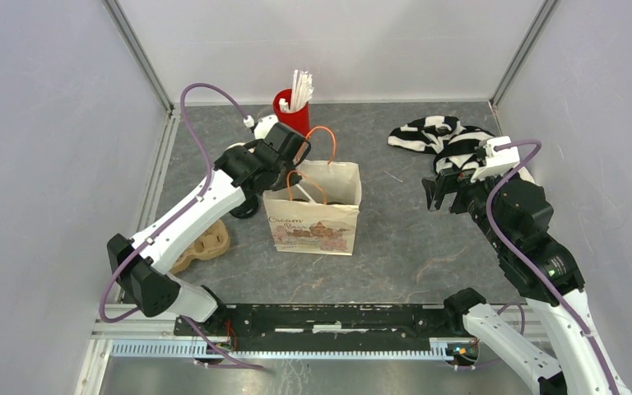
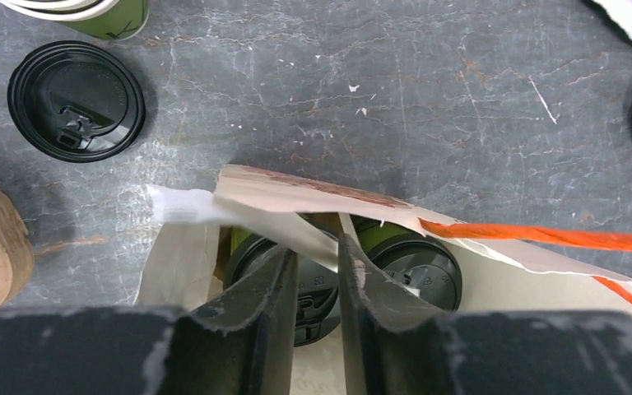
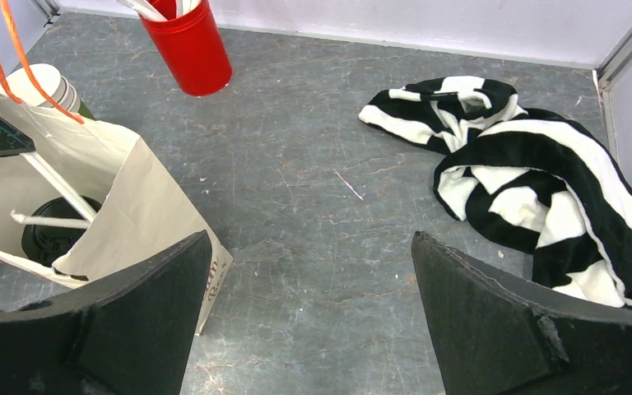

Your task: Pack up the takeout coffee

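Two lidded green cups [image 2: 420, 267] seen upright, side by side, inside the paper bag [image 2: 181, 255]. Left gripper [image 2: 315, 245] narrow at the bag's torn rim; cannot tell whether pinching paper. Right gripper [image 3: 311, 239] wide, empty, well apart. Could snag the rim or the orange handle [image 2: 543, 237] when pulling out, tipping the bag and spilling coffee.

Likely a lab test cell: plain white walls [image 1: 337, 41], aluminium posts [image 1: 136, 49].
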Robot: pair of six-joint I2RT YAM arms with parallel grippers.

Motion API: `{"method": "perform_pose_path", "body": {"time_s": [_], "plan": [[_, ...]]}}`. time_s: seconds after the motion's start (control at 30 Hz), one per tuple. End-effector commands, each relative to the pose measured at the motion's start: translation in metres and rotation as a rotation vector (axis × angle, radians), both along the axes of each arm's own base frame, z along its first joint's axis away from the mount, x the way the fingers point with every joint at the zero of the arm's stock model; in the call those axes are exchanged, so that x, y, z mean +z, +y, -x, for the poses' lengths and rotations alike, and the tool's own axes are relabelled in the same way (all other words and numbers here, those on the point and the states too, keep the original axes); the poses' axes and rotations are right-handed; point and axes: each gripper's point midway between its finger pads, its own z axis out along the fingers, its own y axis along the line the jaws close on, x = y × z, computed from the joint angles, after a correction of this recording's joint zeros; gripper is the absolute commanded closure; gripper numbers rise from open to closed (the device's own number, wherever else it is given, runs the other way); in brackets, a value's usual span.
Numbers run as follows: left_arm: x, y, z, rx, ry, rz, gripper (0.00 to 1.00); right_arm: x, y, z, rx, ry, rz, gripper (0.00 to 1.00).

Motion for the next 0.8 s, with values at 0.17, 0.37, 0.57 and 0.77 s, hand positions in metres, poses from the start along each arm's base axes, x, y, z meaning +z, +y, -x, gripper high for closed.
{"method": "perform_pose_path", "body": {"time_s": [0.17,0.37,0.57,0.77], "plan": [[0.037,-0.01,-0.002,0.01,-0.088,0.151,0.84,0.008,0.003,-0.002,0.004,-0.03,-0.03,0.02],[0.054,-0.017,0.012,-0.002,-0.083,0.269,0.85,0.008,0.004,0.0,0.011,-0.027,-0.031,0.02],[0.053,-0.025,0.027,-0.007,-0.035,0.367,0.85,0.007,0.005,0.001,0.018,-0.022,-0.035,0.02],[0.039,-0.037,0.039,-0.038,0.046,0.417,0.86,0.007,0.005,0.002,0.022,-0.023,-0.036,0.02]]}}
